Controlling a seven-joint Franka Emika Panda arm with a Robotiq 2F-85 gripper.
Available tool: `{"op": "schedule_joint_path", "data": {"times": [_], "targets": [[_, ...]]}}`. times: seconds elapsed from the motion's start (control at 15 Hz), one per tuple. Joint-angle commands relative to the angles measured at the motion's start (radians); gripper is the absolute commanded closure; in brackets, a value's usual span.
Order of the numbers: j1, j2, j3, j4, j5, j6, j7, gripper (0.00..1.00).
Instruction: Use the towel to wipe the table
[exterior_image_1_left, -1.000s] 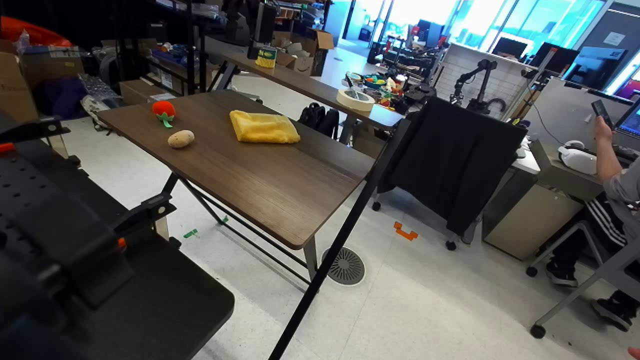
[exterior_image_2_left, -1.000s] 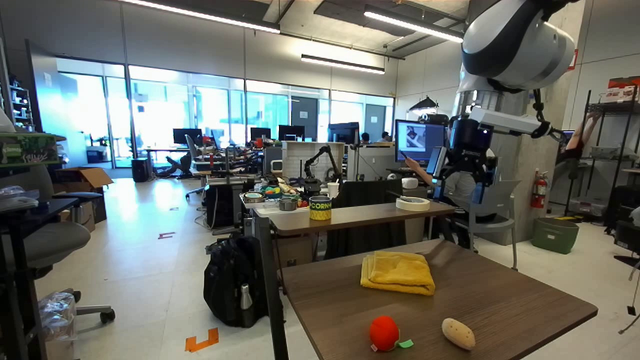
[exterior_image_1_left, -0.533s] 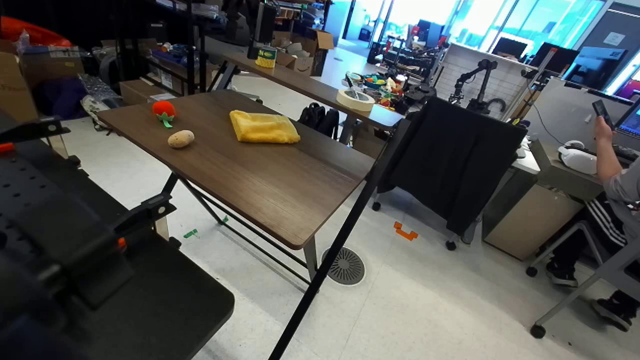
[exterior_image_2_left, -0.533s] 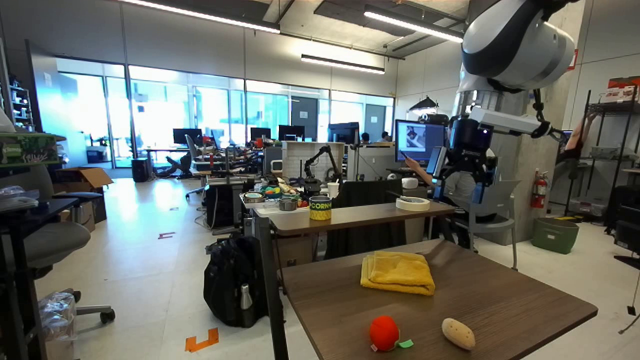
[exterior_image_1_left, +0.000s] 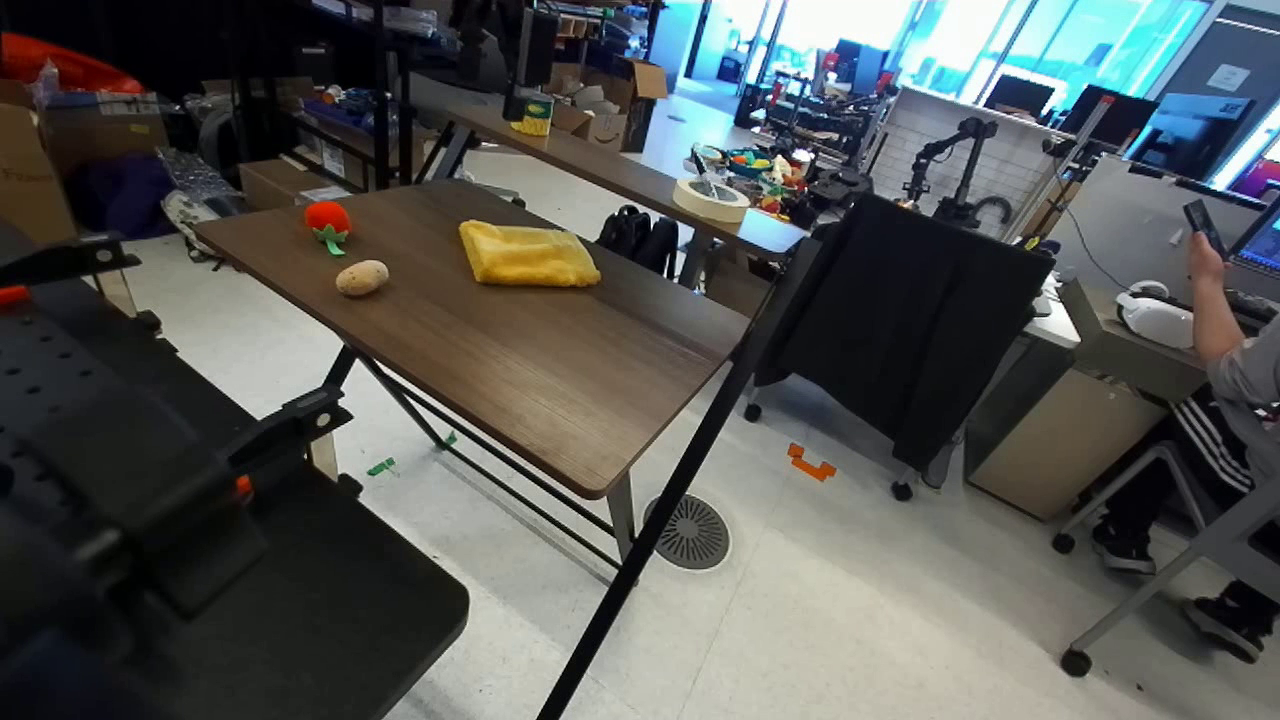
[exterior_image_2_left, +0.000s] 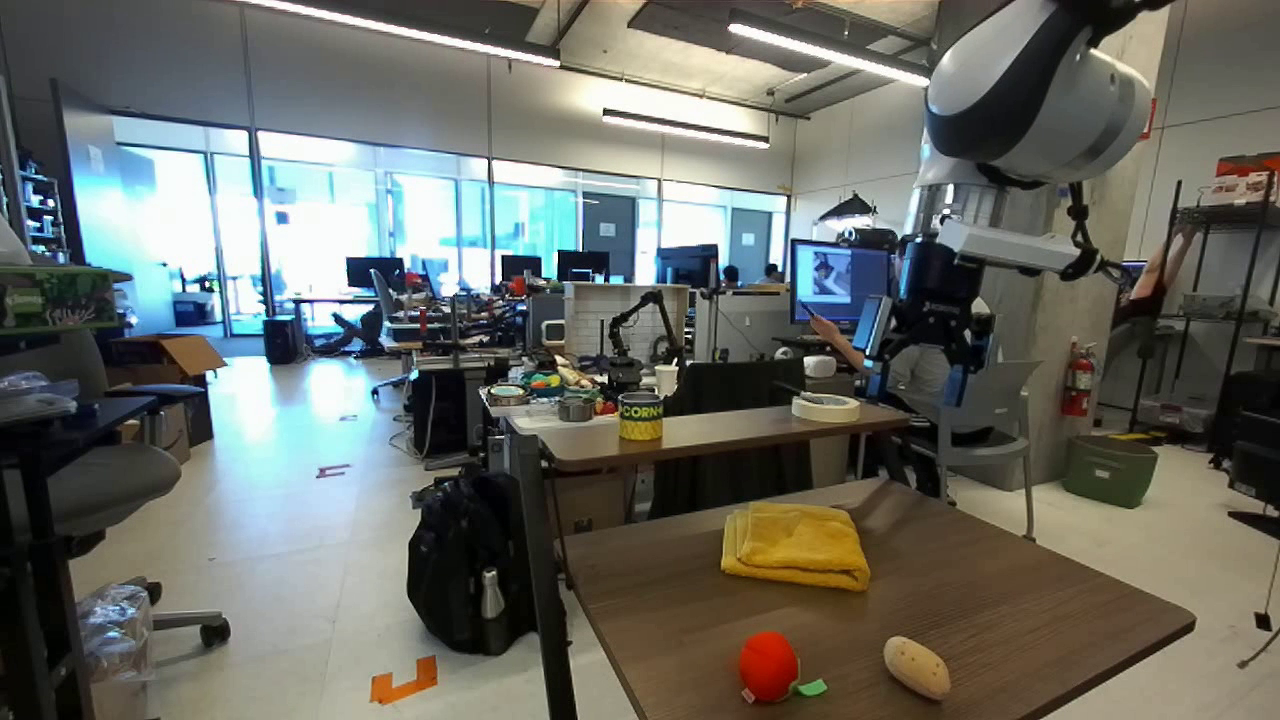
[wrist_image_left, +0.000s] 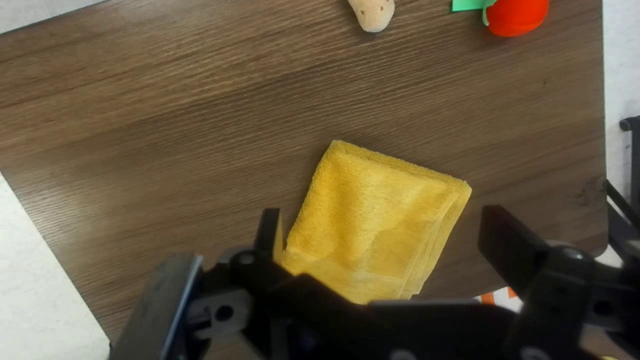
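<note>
The mustard-yellow towel lies folded on the brown wood-grain table. The towel and table also show in an exterior view. My gripper hangs open and empty there, well above the table and to the right of the towel in that picture. In the wrist view the towel appears below and between the spread fingers of the gripper, apart from them. Its near end is hidden behind the gripper body. The table surrounds it. A dark gripper part shows at the top of an exterior view.
A red toy with green leaf and a tan rounded object lie on the table near one edge. A raised shelf behind holds a corn can and a tape roll. A black cart stands alongside.
My gripper has shifted very slightly, a little right and down in an exterior view. The towel, the red toy and the tan object have not moved.
</note>
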Motion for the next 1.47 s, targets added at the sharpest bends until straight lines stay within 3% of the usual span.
{"op": "schedule_joint_path", "data": {"times": [0.0,0.2,0.6,0.67,0.87,1.27,1.4], "targets": [[0.031,0.032,-0.038,0.061,-0.1,0.016,0.003,0.0],[0.023,0.122,-0.037,0.218,-0.139,-0.071,-0.018,0.0],[0.029,0.353,-0.021,0.517,-0.094,-0.204,0.04,0.0],[0.022,0.269,-0.027,0.385,-0.11,-0.138,0.006,0.0],[0.033,0.341,-0.027,0.466,-0.103,-0.158,0.029,0.0],[0.034,0.347,-0.027,0.49,-0.103,-0.169,0.032,0.0],[0.045,0.405,-0.031,0.575,-0.1,-0.213,0.064,0.0]]}}
